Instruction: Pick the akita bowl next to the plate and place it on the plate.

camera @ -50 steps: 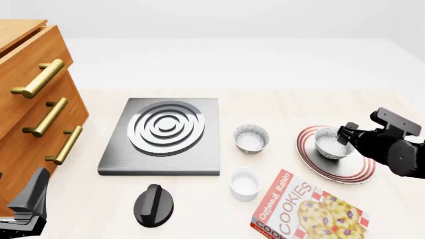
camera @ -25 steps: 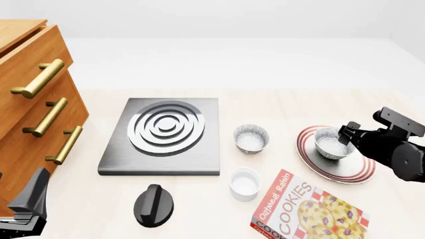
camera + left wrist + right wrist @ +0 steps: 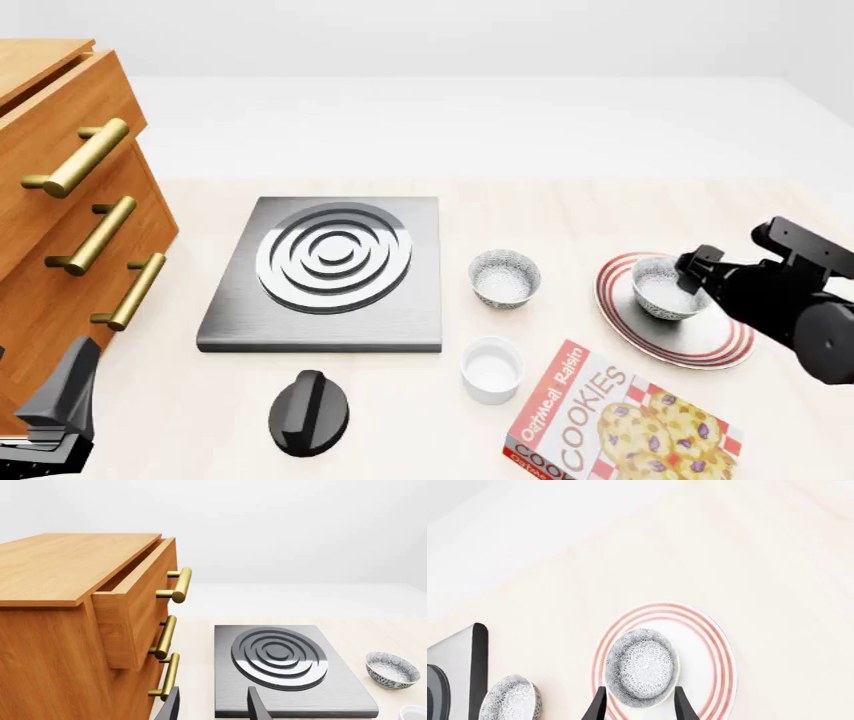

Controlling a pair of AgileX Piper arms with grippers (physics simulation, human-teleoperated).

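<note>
Resting on the plate (image 3: pixel 694 345), the akita bowl (image 3: pixel 666 289) is being flanked by the parted fingers of the right gripper (image 3: pixel 690 272), nothing gripped. Its look-alike bowl (image 3: pixel 505 278), a white cup (image 3: pixel 491 369) and a cookie box (image 3: pixel 617 420) are lying nearby. Since earlier, the gripper is being drawn slightly back. The left gripper (image 3: pixel 212 706) is being kept open by the drawers (image 3: pixel 67 215)

Two akita bowls (image 3: pixel 667 287) (image 3: pixel 505 277), one plate (image 3: pixel 707 345), one cup (image 3: pixel 491 369).
</note>
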